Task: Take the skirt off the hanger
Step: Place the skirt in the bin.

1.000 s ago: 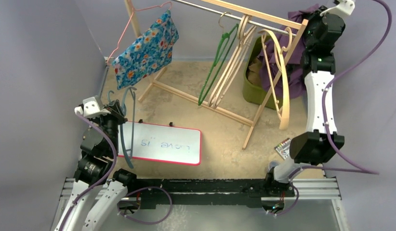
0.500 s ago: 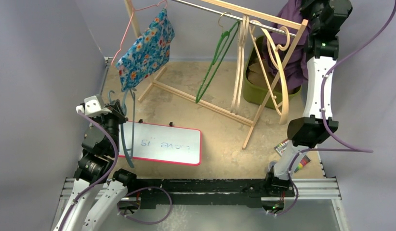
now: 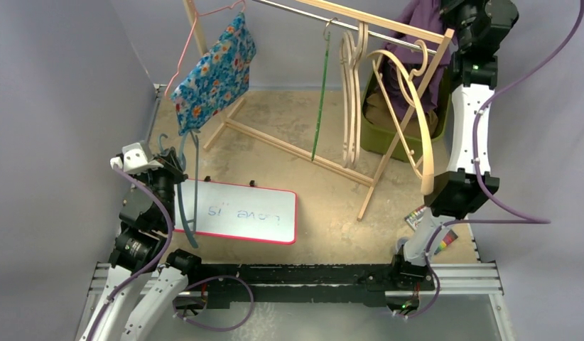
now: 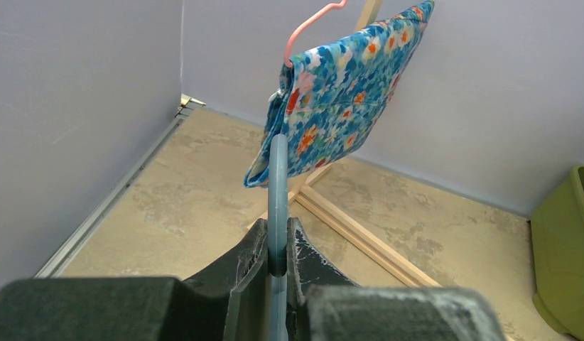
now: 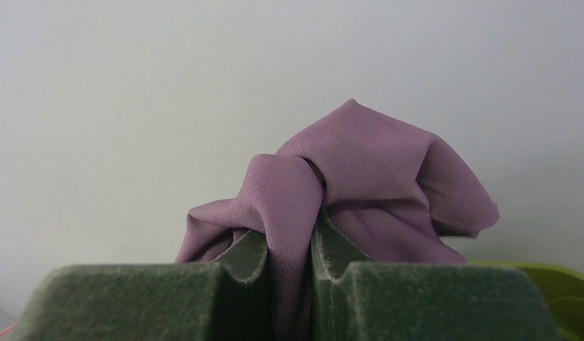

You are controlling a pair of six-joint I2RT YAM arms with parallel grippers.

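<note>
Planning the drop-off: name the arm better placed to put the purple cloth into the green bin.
Right. The right gripper holds the cloth above the bin; the left gripper clamps a blue hanger.

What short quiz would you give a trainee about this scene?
1. True or false: the right claw is clamped on the purple skirt.
2. What does the left claw hold? A) a blue hanger B) a cup C) a towel
3. Fill in: the floral garment hangs on a wire hanger that is ___ in colour.
Key: 1 true; 2 A; 3 pink.
</note>
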